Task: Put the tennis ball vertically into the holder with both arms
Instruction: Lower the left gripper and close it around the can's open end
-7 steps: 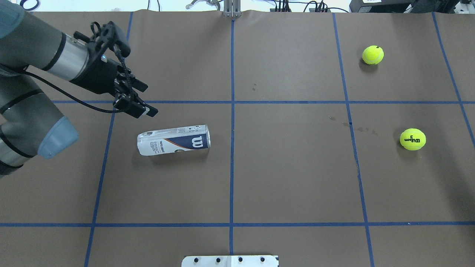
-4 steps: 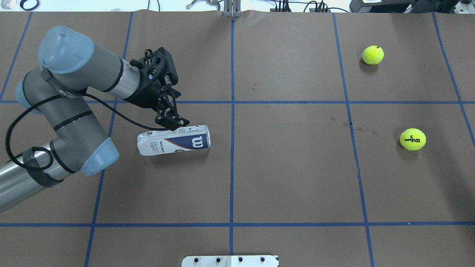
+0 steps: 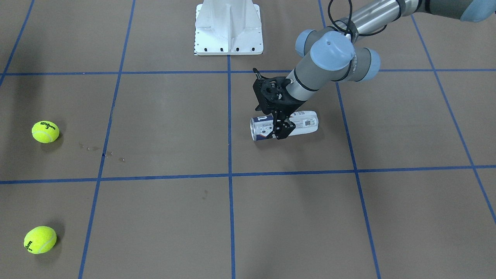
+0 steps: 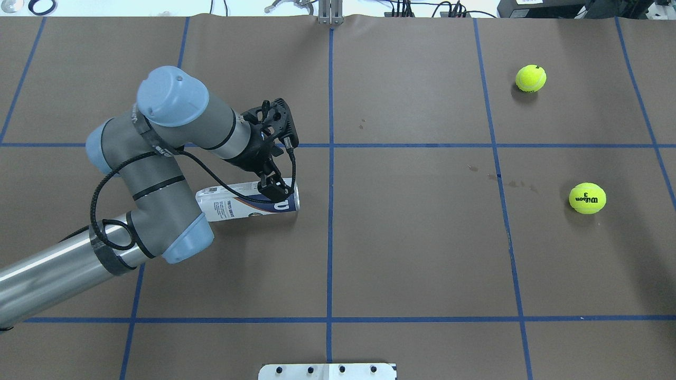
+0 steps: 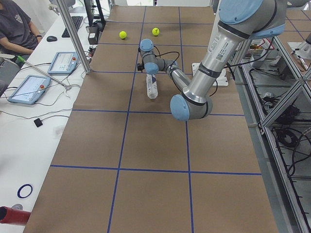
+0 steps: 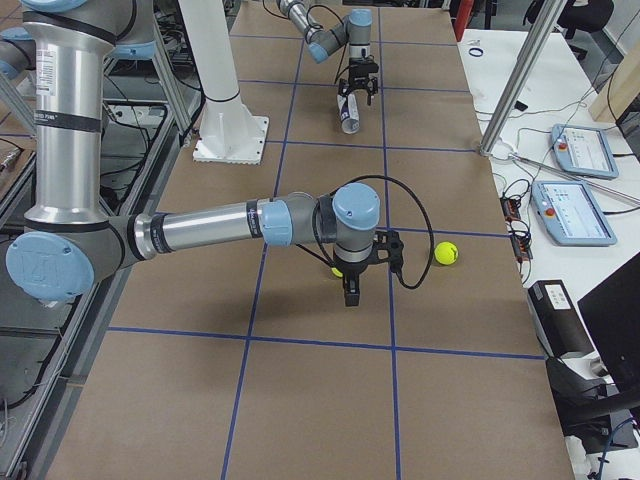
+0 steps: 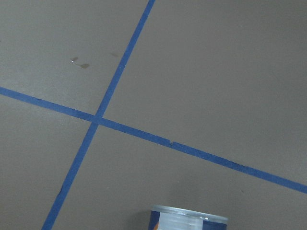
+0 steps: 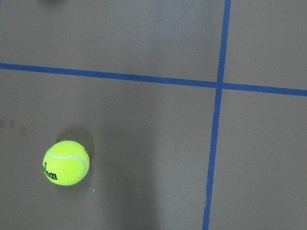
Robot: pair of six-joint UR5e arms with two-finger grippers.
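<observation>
The holder [image 4: 232,207], a clear can with a navy-and-white label, lies on its side left of the table's middle. It also shows in the front view [image 3: 304,119]. My left gripper [image 4: 274,190] is open and hangs down over the can near its open end, with its fingers [image 3: 286,131] still above it. The left wrist view shows only the can's rim [image 7: 189,220]. Two tennis balls [image 4: 531,78] [image 4: 587,198] lie at the far right. My right gripper [image 6: 348,290] hovers beside a ball [image 8: 65,163]. I cannot tell whether it is open or shut.
The white pedestal base [image 3: 228,27] stands at the robot's side of the table. Blue tape lines [image 4: 330,158] split the brown surface into squares. Operator desks with tablets [image 6: 575,210] run along the far side.
My left arm has swung right and down. Its gripper moved from the far left of the can to over the can's open end. The can and both balls have not moved.
</observation>
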